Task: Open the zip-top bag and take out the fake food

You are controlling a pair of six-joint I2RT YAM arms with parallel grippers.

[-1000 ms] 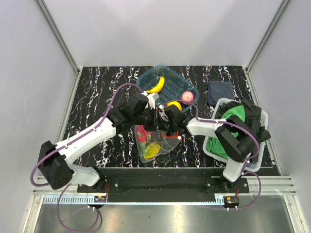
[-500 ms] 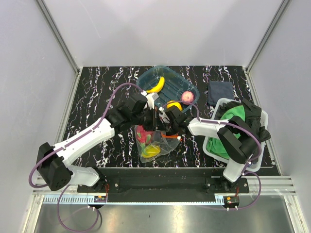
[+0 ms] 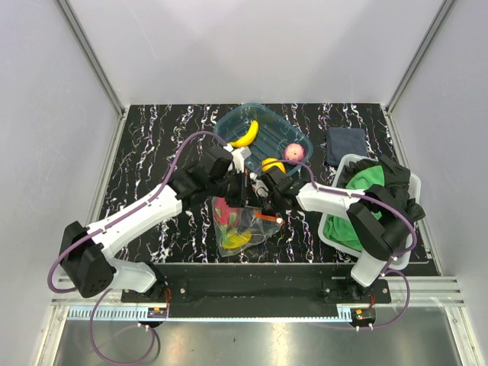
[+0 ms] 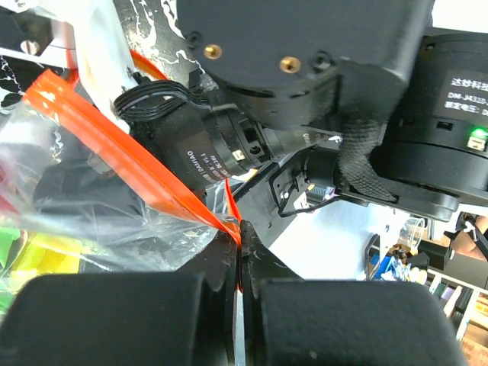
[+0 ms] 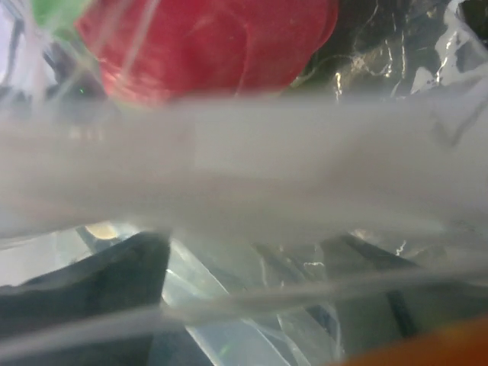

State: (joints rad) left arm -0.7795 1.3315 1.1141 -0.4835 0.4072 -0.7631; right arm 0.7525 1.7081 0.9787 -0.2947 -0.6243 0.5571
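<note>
Clear bag (image 3: 256, 229), apparently fruit (image 3: 236, 239) inside

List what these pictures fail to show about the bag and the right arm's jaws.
- Zip-top bag mouth, open or sealed: in the top view both wrists cover it; the left wrist view shows only part of the orange zip strip.
- Right jaws, open or shut: the right wrist view is filled with blurred plastic.
- Bag's contents: a red fruit shows; the rest is smeared by crinkled plastic.
</note>
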